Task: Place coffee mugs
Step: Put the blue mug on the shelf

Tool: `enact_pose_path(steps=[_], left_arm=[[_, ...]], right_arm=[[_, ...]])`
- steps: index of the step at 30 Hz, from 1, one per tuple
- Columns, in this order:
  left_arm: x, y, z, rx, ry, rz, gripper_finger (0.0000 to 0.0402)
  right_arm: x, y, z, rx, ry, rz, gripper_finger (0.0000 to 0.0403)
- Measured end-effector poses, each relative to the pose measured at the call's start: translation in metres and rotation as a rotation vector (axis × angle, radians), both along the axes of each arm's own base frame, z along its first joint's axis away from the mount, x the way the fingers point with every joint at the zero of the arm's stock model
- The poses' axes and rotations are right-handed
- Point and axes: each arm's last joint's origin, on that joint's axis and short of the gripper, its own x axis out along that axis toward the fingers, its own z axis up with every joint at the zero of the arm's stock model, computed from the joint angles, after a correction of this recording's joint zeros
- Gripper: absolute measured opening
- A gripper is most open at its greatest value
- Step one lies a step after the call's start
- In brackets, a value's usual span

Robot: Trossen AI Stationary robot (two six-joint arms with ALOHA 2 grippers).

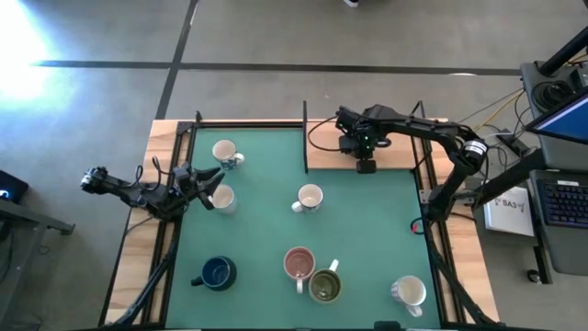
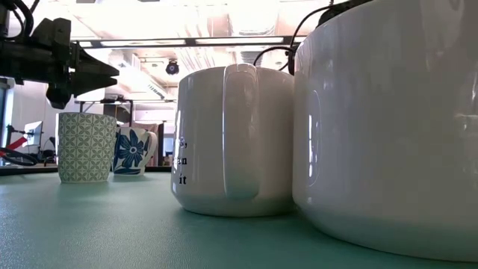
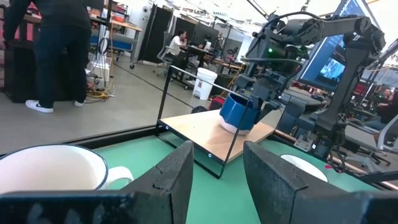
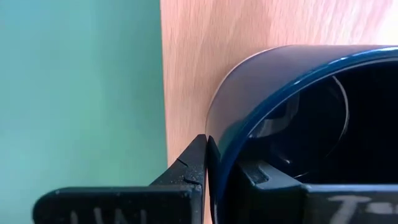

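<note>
A dark blue coffee mug (image 3: 238,112) hangs over the wooden board (image 1: 395,152) at the table's far right, with my right gripper (image 1: 366,162) shut on its rim. Whether its base touches the board I cannot tell. My left gripper (image 1: 208,182) waits open and level at the table's left, between two white mugs (image 1: 225,153) (image 1: 222,197), with nothing between its fingers. On the green mat stand a white mug (image 1: 310,198), a dark blue mug (image 1: 218,272), a pink mug (image 1: 299,263), an olive mug (image 1: 325,286) and a white mug (image 1: 409,292). My right gripper pinches the blue mug's wall at the rim (image 4: 214,134), one finger (image 4: 189,168) outside and the other (image 4: 267,177) inside the mug. The fingers come from above, pointing down. The mug hangs below them, a little tilted, mouth up.
A thin black frame (image 1: 305,136) stands upright along the board's left edge, between board and mat. Monitors and a keyboard (image 1: 562,198) sit beyond the table's right edge. A person (image 3: 59,50) stands in the room behind. Bare mat lies in the middle right (image 1: 377,230).
</note>
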Motion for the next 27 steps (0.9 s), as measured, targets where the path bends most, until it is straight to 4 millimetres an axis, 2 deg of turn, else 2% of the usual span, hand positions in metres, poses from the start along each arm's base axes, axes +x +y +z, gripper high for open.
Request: enact_pose_path(steps=[9, 18, 27], left_arm=[[0.0000, 0.0000, 0.0000, 0.000, 0.000, 0.000, 0.0123], [0.0000, 0.0000, -0.0001, 0.000, 0.000, 0.001, 0.0123], [0.0000, 0.0000, 0.0000, 0.000, 0.000, 0.000, 0.0123]], right_arm=[[-0.0003, 0.0006, -0.0007, 0.016, 0.004, 0.014, 0.0020], [-0.0015, 0.0017, 0.0029, 0.011, -0.022, -0.092, 0.0030], [-0.0012, 0.0019, 0.0013, 0.022, -0.013, -0.083, 0.0022]])
